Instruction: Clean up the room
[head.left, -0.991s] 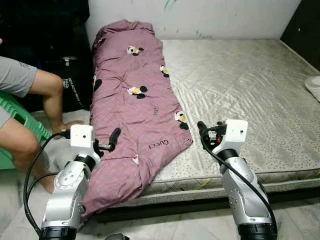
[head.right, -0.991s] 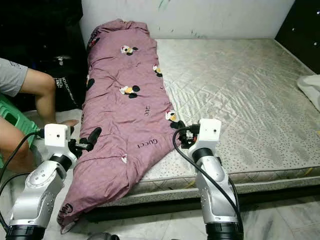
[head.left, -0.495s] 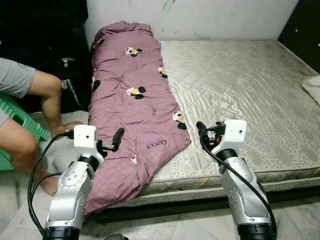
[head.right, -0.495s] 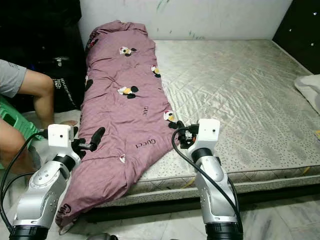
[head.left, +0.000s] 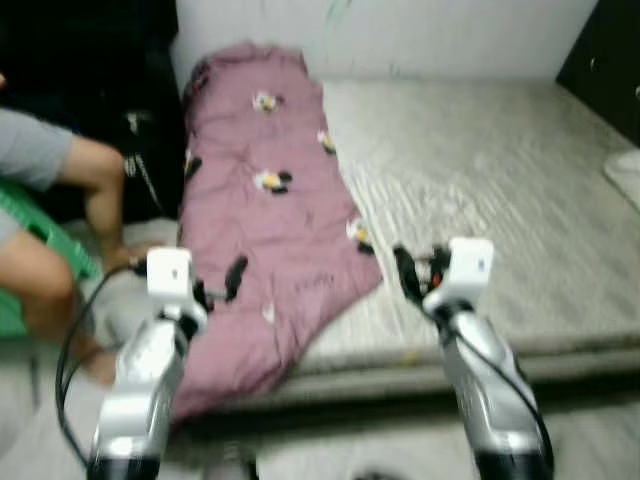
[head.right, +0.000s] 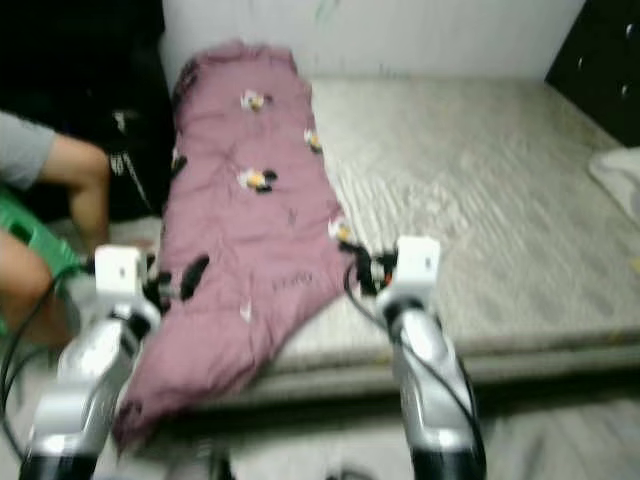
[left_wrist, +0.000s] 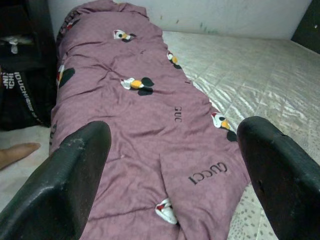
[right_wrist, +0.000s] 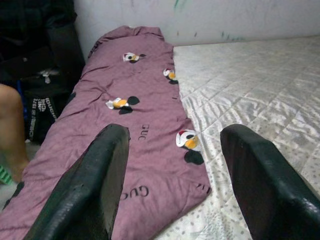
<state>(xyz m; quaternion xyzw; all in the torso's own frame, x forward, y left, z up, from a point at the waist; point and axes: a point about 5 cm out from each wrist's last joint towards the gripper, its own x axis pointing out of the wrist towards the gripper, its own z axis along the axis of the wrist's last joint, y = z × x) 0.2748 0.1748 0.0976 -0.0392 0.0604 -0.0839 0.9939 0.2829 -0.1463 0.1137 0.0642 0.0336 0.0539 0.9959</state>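
Observation:
A purple quilt (head.left: 270, 200) with cartoon prints lies lengthwise on the left side of a bare grey mattress (head.left: 500, 170). Its near end hangs over the bed's front left corner. My left gripper (head.left: 234, 277) hovers open over that hanging end, and the left wrist view looks up the quilt (left_wrist: 150, 115) between the spread fingers. Held open at the mattress's front edge, my right gripper (head.left: 403, 268) is just right of the quilt's near corner (right_wrist: 170, 180). Neither gripper holds anything. The head views are blurred.
A person sits on a green stool (head.left: 30, 225) at the left, bare legs (head.left: 60, 170) close to my left arm. A black bag (head.left: 150, 170) stands beside the bed. A white cloth (head.left: 625, 175) lies at the mattress's right edge, below dark furniture (head.left: 610, 50).
The head views have gone blurry and the picture has shifted a little, so the camera is moving. Both grippers keep their places relative to the quilt and stay open.

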